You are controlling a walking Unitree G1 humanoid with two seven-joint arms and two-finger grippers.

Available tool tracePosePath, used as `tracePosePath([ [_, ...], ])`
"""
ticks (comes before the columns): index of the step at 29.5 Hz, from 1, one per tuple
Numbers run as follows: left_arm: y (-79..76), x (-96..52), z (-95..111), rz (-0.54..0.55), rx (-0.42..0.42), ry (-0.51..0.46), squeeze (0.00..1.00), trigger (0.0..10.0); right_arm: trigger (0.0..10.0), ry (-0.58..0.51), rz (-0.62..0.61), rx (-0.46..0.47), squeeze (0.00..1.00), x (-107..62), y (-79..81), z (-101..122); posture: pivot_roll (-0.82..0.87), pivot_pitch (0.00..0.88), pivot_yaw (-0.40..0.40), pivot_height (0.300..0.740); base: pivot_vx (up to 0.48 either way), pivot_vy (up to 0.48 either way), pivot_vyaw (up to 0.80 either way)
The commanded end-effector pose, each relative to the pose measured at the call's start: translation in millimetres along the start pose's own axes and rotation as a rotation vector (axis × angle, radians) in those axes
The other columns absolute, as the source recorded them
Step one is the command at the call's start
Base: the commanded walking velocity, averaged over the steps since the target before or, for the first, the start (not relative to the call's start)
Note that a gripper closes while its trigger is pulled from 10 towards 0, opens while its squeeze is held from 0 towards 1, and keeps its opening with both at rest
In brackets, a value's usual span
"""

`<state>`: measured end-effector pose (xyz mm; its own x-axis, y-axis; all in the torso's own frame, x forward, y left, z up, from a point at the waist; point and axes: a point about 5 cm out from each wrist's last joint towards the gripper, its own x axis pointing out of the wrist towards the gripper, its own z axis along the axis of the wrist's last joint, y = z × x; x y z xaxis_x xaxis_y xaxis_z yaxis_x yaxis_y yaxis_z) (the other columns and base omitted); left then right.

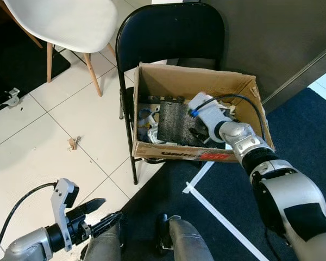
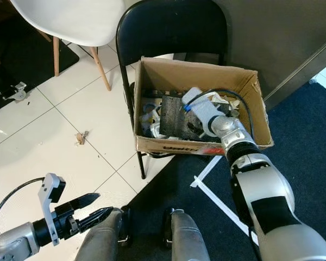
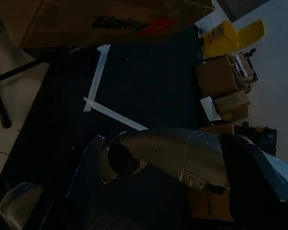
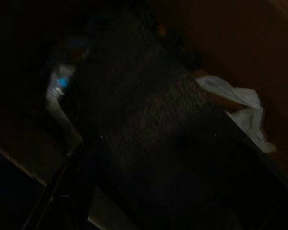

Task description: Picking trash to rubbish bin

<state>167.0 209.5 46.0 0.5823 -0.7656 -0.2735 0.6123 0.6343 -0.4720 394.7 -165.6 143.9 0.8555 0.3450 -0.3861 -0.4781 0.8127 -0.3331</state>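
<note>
Left gripper (image 1: 100,213) hung low beside the robot's legs, its two long black fingers slightly apart, holding nothing. Ahead of it on the glossy white tile floor (image 1: 54,125) lay a small crumpled brownish scrap (image 1: 72,143). Farther ahead stood a white moulded chair (image 1: 60,22) with wooden legs. To the right, a black folding chair (image 1: 171,32) carried the open corrugated cardboard box (image 1: 236,84) serving as the bin. Right gripper (image 1: 200,132) reached down into the box, fingertips over a dark, rough-textured flat slab (image 1: 174,122) (material unclear); can't tell if its fingers were apart or together. Crumpled white and bluish rubbish (image 1: 146,120) sat left of the slab. Under the right arm, white tape strips (image 1: 206,196) crossed dark blue carpet (image 1: 309,141).
</note>
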Motion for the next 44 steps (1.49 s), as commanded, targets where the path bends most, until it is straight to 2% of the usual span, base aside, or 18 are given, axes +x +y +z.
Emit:
tracePosePath([
  [1,-1.2,-3.3,-7,0.016,-0.016,0.023,0.00,10.0,10.0,0.004,0.022,0.091,0.00,-3.9,-2.9,-10,0.14,0.328,-0.115,0.740,0.000,0.000,0.00],
  [2,0.1,-2.8,-6,0.027,-0.012,0.017,0.00,10.0,10.0,-0.042,0.078,0.179,0.00,-9.2,-7.9,-13,0.13,0.325,-0.113,0.740,0.000,0.000,0.00],
  [6,1.5,-1.9,-4,0.034,-0.008,0.011,0.00,10.0,10.0,-0.109,0.200,0.304,0.00,-21.9,-17.0,-21,0.13,0.321,-0.108,0.740,0.000,0.000,0.00],
  [8,1.5,-1.9,-4,0.034,-0.008,0.011,0.00,10.0,10.0,-0.109,0.200,0.304,0.00,-21.9,-17.0,-21,0.13,0.321,-0.108,0.740,0.000,0.000,0.00],
  [9,2.5,-1.6,-4,0.036,-0.006,0.010,0.00,10.0,10.0,-0.120,0.237,0.356,0.00,-28.3,-21.9,-27,0.12,0.320,-0.105,0.740,0.000,0.000,0.00],
  [13,5.0,-1.3,-3,0.044,0.002,0.009,0.00,10.0,10.0,-0.137,0.315,0.415,0.00,-41.4,-29.5,-39,0.12,0.318,-0.100,0.740,0.000,0.000,0.00],
  [18,16.3,-0.3,7,0.092,0.033,-0.021,0.00,10.0,10.0,-0.067,0.610,0.516,0.00,-80.5,-33.9,-78,0.11,0.306,-0.082,0.740,0.000,0.000,0.00],
  [22,19.3,-0.5,8,0.103,0.037,-0.022,0.00,10.0,10.0,-0.041,0.632,0.545,0.00,-84.8,-32.5,-86,0.11,0.302,-0.076,0.740,0.000,0.000,0.00],
  [23,22.2,-1.4,10,0.110,0.046,-0.019,0.00,10.0,10.0,0.049,0.682,0.549,0.00,-93.0,-22.9,-107,0.11,0.295,-0.067,0.740,0.000,0.000,0.00],
  [24,23.4,-1.9,10,0.114,0.051,-0.017,0.00,10.0,10.0,0.075,0.701,0.549,0.00,-95.5,-19.5,-113,0.11,0.295,-0.066,0.740,0.000,0.000,0.00],
  [27,28.7,-2.4,14,0.151,0.063,-0.036,0.00,10.0,10.0,0.104,0.630,0.503,0.00,-94.9,-16.4,-123,0.11,0.288,-0.059,0.740,0.000,0.000,0.00],
  [29,32.6,-1.8,16,0.182,0.075,-0.048,0.00,10.0,10.0,0.079,0.534,0.496,0.00,-91.6,-19.5,-123,0.11,0.286,-0.058,0.740,0.000,0.000,0.00],
  [30,36.2,-1.3,19,0.205,0.081,-0.063,0.00,10.0,10.0,0.034,0.437,0.497,0.00,-87.9,-24.4,-119,0.11,0.282,-0.056,0.740,0.000,0.000,0.00],
  [31,36.2,-1.3,19,0.205,0.081,-0.063,0.00,10.0,10.0,0.034,0.437,0.497,0.00,-87.9,-24.4,-119,0.11,0.282,-0.056,0.740,0.000,0.000,0.00],
  [33,43.3,-0.1,27,0.260,0.094,-0.103,0.00,10.0,10.0,-0.053,0.304,0.570,0.00,-83.5,-32.9,-112,0.11,0.272,-0.050,0.740,0.000,0.000,0.00],
  [40,53.8,2.2,47,0.346,0.152,-0.191,0.00,10.0,10.0,-0.223,0.189,0.662,0.00,-74.5,-39.1,-95,0.11,0.257,-0.048,0.740,0.000,0.000,0.00],
  [43,56.3,5.4,57,0.378,0.164,-0.250,0.00,10.0,10.0,-0.278,0.156,0.674,0.00,-68.2,-39.3,-85,0.11,0.244,-0.047,0.740,0.000,0.000,0.00],
  [44,58.2,9.9,68,0.405,0.170,-0.302,0.00,10.0,10.0,-0.326,0.140,0.684,0.00,-61.7,-38.5,-73,0.10,0.234,-0.046,0.740,0.000,0.000,0.00],
])
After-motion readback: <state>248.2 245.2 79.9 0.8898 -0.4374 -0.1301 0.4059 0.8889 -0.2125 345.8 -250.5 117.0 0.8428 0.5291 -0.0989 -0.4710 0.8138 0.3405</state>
